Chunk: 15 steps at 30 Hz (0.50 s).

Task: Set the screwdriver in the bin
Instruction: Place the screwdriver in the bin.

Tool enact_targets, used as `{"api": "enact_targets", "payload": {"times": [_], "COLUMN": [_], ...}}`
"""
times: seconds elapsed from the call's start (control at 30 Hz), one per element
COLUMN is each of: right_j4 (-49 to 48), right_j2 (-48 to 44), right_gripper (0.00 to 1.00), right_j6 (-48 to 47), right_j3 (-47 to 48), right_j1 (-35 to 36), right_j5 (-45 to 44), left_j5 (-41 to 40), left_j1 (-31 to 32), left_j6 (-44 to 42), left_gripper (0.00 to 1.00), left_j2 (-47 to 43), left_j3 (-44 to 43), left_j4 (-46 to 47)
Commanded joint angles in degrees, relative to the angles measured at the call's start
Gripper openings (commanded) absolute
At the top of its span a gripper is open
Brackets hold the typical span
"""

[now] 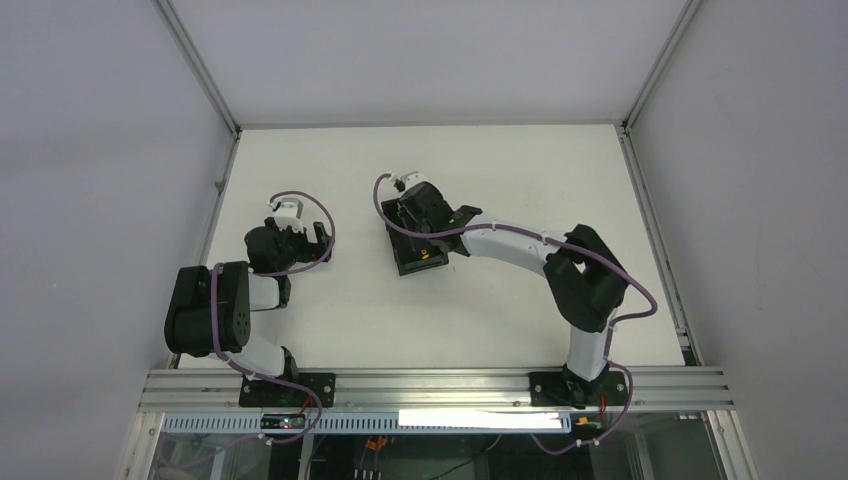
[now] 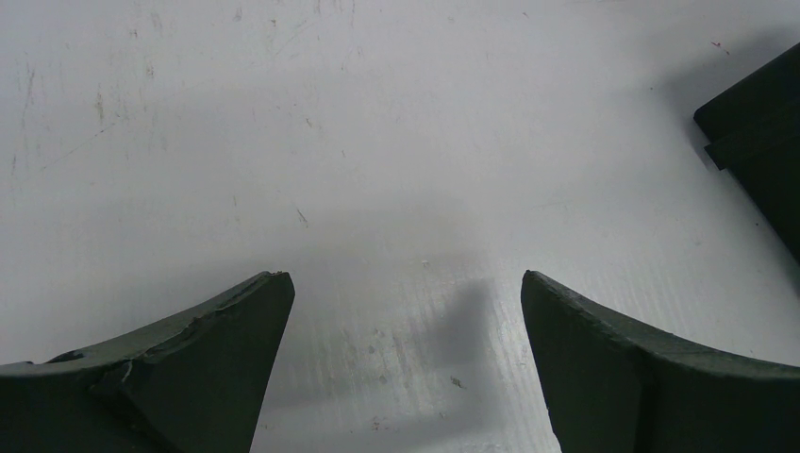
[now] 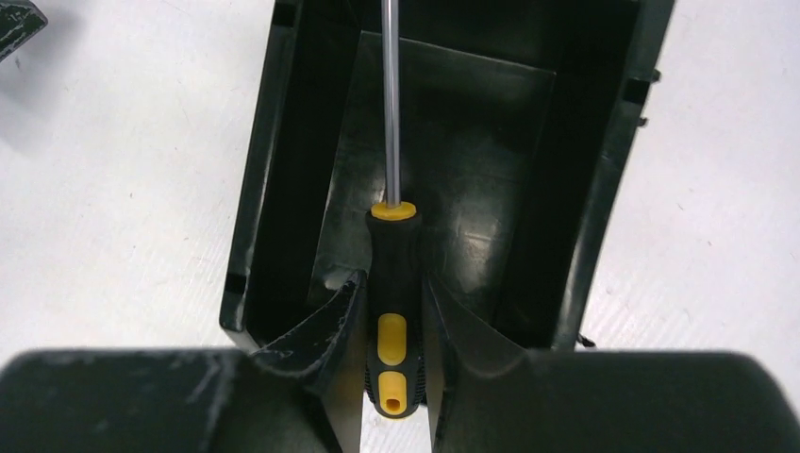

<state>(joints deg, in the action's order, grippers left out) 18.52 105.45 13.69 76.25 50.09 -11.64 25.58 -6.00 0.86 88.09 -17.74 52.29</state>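
Black plastic walls of the bin (image 3: 283, 142) flanked the screwdriver (image 3: 392, 236), which my right gripper (image 3: 391, 288) clenched by its handle at the bin's near end. Its shaft ran along the bin's length, pointing at the far wall. My left gripper (image 2: 406, 278) hung released beside the bin, holding nothing, so letting go looked like the right's job.

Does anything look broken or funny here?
Yes, a little. One finger of the left gripper has a chipped, cracked edge near its tip. Otherwise nothing stands out: the screwdriver sits straight in the right gripper, over the bin.
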Motion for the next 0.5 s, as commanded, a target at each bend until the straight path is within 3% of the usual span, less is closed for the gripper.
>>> {"api": "enact_targets", "payload": {"times": [0.0, 0.2, 0.4, 0.47], "right_j4": [-7.4, -7.8, -7.7, -7.5], "right_j2": [1.6, 3.2, 4.2, 4.0], "right_gripper": [0.00, 0.00, 0.07, 0.16], "right_j6": [-1.4, -3.4, -4.3, -4.3], "right_j3": [-0.9, 0.0, 0.6, 0.9], "right_j1": [0.0, 0.0, 0.0, 0.0], "right_j5": [1.0, 0.3, 0.3, 0.6], "left_j5": [0.3, 0.3, 0.3, 0.3], "left_j1": [-0.1, -0.1, -0.1, -0.1], "left_j6": [-0.3, -0.3, -0.3, -0.3], "left_gripper": [0.99, 0.99, 0.99, 0.99], "left_j2": [-0.9, -0.9, -0.9, -0.9], "left_j3": [-1.0, -1.0, -1.0, -1.0], "left_j4": [1.9, 1.9, 1.9, 1.9]}}
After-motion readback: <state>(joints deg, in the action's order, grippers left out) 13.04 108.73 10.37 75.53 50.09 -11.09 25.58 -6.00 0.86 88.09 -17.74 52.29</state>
